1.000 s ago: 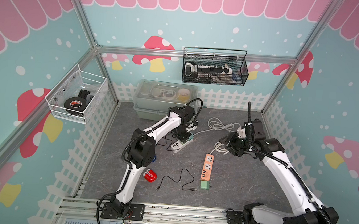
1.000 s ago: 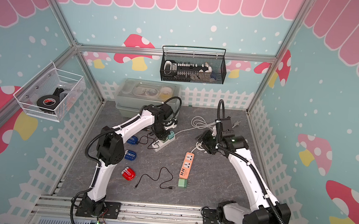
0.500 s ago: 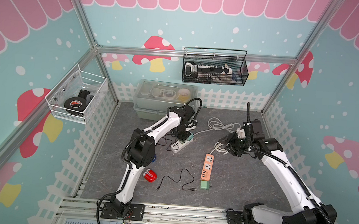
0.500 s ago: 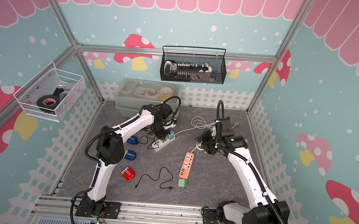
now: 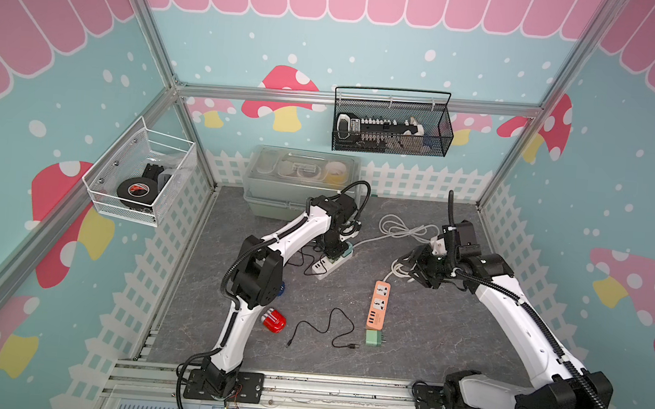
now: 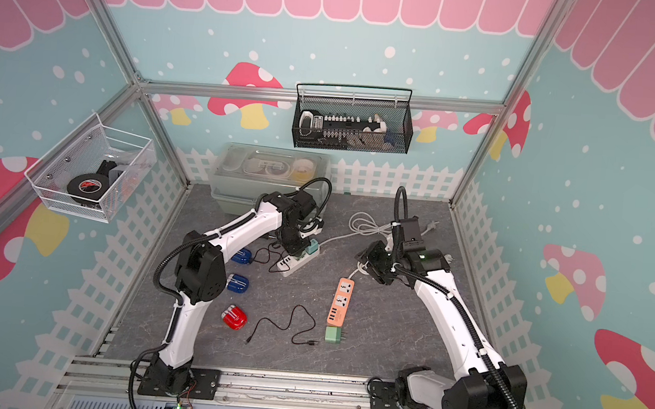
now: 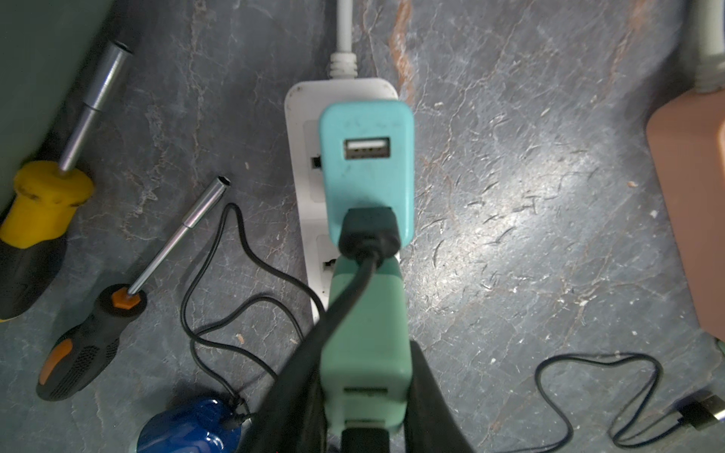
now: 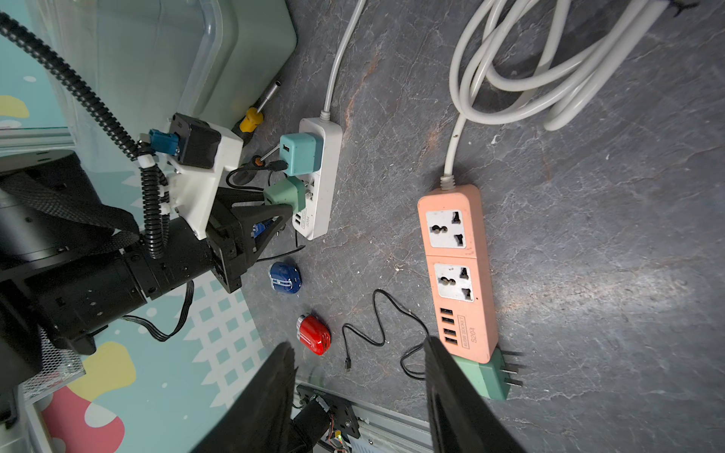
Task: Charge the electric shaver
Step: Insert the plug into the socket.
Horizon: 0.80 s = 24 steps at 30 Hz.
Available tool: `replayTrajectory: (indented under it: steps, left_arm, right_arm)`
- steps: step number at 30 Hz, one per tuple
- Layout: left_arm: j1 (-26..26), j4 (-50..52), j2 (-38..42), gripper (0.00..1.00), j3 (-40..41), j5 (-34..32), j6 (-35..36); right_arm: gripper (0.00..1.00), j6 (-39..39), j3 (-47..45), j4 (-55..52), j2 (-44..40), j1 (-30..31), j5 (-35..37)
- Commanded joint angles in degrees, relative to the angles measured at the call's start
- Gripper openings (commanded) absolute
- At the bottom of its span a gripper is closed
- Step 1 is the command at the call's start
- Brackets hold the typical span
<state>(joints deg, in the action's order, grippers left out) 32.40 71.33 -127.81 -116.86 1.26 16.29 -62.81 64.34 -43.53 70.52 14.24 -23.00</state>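
Note:
My left gripper [image 7: 365, 353] is shut on a pale green USB adapter [image 7: 365, 333], which stands on the white power strip [image 7: 304, 117] beside a teal adapter [image 7: 367, 168]. A black cable runs from the teal adapter to a blue shaver [image 7: 184, 429]. In a top view, two blue shavers [image 6: 242, 255] [image 6: 236, 283] and a red shaver [image 6: 234, 318] lie left of the strip [image 6: 293, 266]. My right gripper [image 8: 359, 345] hangs open and empty above the floor, near the corded end of the orange power strip [image 8: 457, 270].
A loose black USB cable [image 6: 288, 326] and a second green adapter [image 6: 334, 334] lie at the orange strip's [image 6: 340, 300] near end. A coiled white cord [image 5: 400, 227] lies at the back. Two screwdrivers [image 7: 98, 313] rest by the green storage box [image 5: 300, 179]. Wire baskets [image 5: 391, 130] hang on the walls.

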Motion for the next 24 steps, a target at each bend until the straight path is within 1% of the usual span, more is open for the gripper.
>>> replayTrajectory:
  steps: [1, 13, 19, 24]
  left_arm:
    - [0.53, 3.0, -0.18, 0.0, 2.24, -0.04, 0.32]
    - [0.31, 3.86, 2.3, 0.0, 1.9, -0.26, -0.79]
    - [0.62, 3.83, -0.45, 0.0, 1.6, -0.81, -0.64]
    - [0.33, 3.73, -4.18, 0.0, -2.8, -2.3, -0.69]
  right_arm:
    - [0.53, -0.4, -0.53, 0.98, -0.55, -0.15, -0.66]
    - [0.53, 0.29, 0.04, 1.32, 0.71, -0.25, -1.48]
    - [0.52, 0.32, 0.18, 1.44, 0.96, -0.35, -1.71]
    - [0.52, 0.23, -0.34, 1.37, 0.66, -0.44, -1.85]
